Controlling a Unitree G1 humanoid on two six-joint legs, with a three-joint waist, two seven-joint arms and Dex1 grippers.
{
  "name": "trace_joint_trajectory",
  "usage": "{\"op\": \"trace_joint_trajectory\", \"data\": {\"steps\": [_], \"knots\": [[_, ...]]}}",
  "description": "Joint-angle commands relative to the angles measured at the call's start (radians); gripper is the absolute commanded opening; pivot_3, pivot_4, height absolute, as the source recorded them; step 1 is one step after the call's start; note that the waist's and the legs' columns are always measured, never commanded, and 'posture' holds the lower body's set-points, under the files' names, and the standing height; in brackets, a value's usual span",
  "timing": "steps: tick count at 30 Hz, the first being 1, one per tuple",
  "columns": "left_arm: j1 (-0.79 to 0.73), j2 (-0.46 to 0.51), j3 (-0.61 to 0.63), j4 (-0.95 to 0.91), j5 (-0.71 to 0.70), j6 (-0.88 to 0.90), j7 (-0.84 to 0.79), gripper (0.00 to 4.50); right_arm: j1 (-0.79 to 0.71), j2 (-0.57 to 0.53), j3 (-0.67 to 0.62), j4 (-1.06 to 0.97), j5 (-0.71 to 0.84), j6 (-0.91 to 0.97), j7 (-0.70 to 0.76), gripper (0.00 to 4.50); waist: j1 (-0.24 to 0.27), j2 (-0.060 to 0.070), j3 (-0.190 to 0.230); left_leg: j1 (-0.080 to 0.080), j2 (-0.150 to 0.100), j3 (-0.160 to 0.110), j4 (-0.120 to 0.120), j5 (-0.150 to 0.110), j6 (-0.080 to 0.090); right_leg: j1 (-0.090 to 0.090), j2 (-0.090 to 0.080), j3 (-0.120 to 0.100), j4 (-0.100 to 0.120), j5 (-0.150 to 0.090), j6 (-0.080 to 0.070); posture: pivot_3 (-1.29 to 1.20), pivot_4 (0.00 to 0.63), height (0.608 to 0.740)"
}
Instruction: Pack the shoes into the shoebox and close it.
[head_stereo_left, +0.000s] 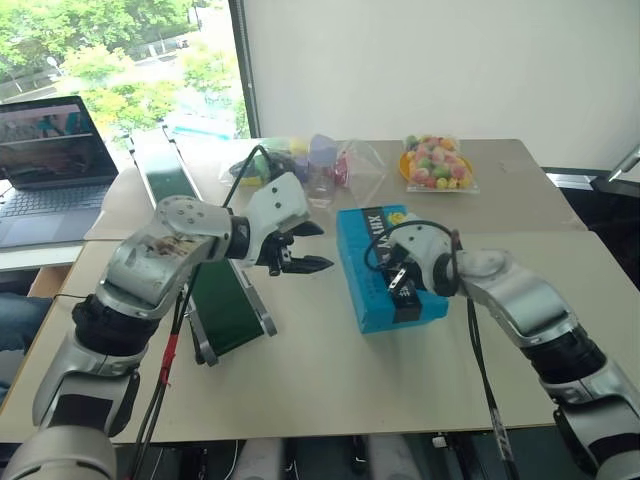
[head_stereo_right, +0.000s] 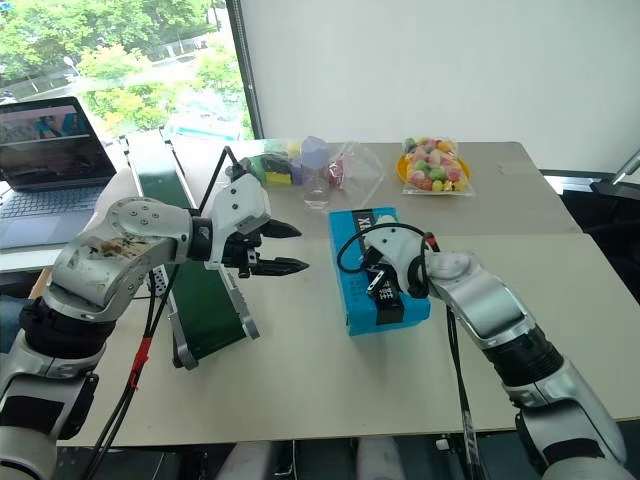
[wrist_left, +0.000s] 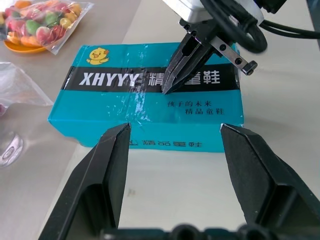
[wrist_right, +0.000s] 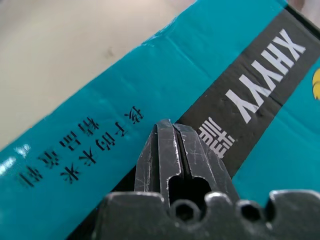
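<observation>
Turquoise cardboard, thin and printed — the shoebox (head_stereo_left: 388, 266) lies shut on the pale table (head_stereo_left: 320, 350), lid up, between the two arms and just beside the dark green tray (head_stereo_left: 215, 290). The right gripper (wrist_left: 167, 90) has its fingers pressed together, tips at the black band of the lid. The left gripper (head_stereo_left: 303, 247) hovers nearby with fingers spread, holding nothing. The box looks light but easily dented, its glossy surface likely slippery — better pressed flat on the lid or taken by the stiffer edges and corners. Shoes are presumably inside; I cannot tell.
</observation>
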Motion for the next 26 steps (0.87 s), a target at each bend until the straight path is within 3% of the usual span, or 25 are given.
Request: {"op": "trace_joint_trajectory", "data": {"steps": [1,6,12,21,26], "knots": [[0.003,-0.003,0.041,-0.048,-0.009,0.014,0.033,3.05,0.019,0.012,0.031,-0.017,-0.003,0.011,0.094,0.01,0.002,-0.002,-0.001,0.0,0.0,0.0,0.0,0.0,0.0,0.0,0.0,0.0,0.0,0.0,0.0,0.0,0.15,0.74],[0.055,0.002,0.081,-0.076,-0.042,0.006,0.035,3.05,0.0,0.031,-0.17,-0.094,0.15,0.054,0.205,0.01,0.001,-0.002,-0.001,0.0,0.001,0.0,0.0,0.0,0.0,-0.001,0.001,0.0,0.0,0.003,0.004,0.0,0.15,0.74],[0.165,0.001,0.109,-0.088,-0.031,-0.052,0.064,3.05,0.035,-0.022,-0.35,-0.124,0.245,-0.053,0.312,0.01,0.013,-0.001,-0.001,-0.001,0.0,-0.001,0.0,0.0,0.0,-0.001,0.0,-0.001,0.0,0.002,0.004,0.0,0.15,0.74],[0.23,-0.035,0.209,-0.091,-0.06,-0.04,0.156,3.05,0.129,-0.02,-0.499,-0.091,0.278,-0.106,0.294,0.01,0.022,-0.002,0.0,-0.001,0.0,0.0,0.0,-0.002,-0.004,-0.001,-0.001,-0.001,0.0,0.0,0.0,0.0,0.15,0.74],[0.25,-0.041,0.233,-0.09,-0.063,-0.049,0.187,3.05,0.155,-0.01,-0.506,-0.053,0.258,-0.134,0.292,0.01,0.019,-0.002,0.0,-0.001,0.001,0.0,0.0,0.0,0.0,-0.001,0.0,-0.001,0.0,0.001,0.001,0.0,0.15,0.74]]}}
